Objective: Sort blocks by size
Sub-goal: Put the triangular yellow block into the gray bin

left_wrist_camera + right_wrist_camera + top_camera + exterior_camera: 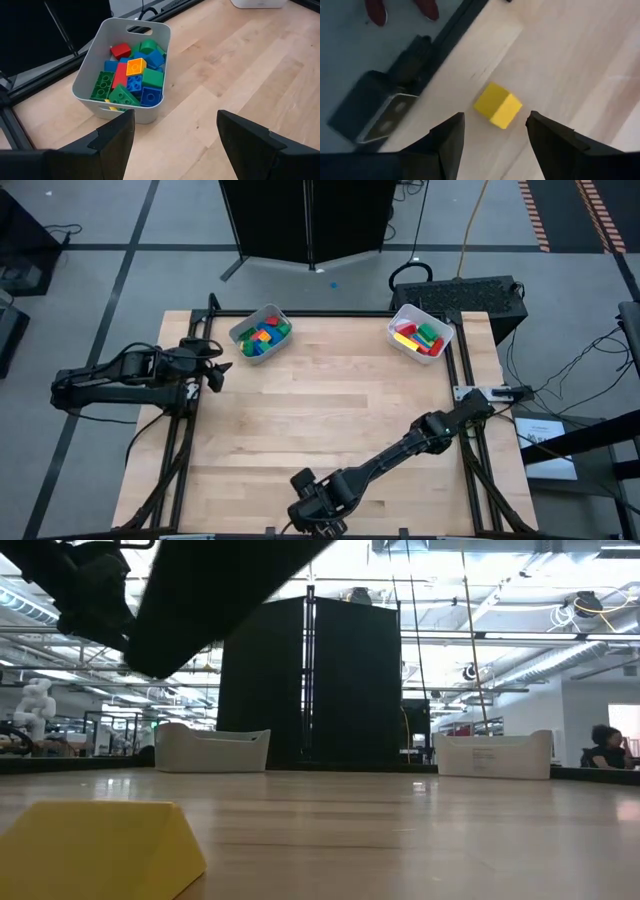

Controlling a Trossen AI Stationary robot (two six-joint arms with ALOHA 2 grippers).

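Sitting alone near the tabletop's (330,410) front edge was a yellow block (497,105), with the right gripper (492,132) above it, jaws wide and holding nothing. Bare wood stretched wide behind it. Two white bins stood at the far edge: the left bin (240,330) and the right bin (400,315), both holding blocks. The left gripper (172,135) waited by the left bin, jaws wide. A big hall with a black screen (310,680) lay beyond.

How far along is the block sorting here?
Nearly done: the left bin and right bin both hold blocks. One yellow block lies loose near the table's front edge, with the open right gripper over it, not gripping. The open left gripper waits by the left bin.
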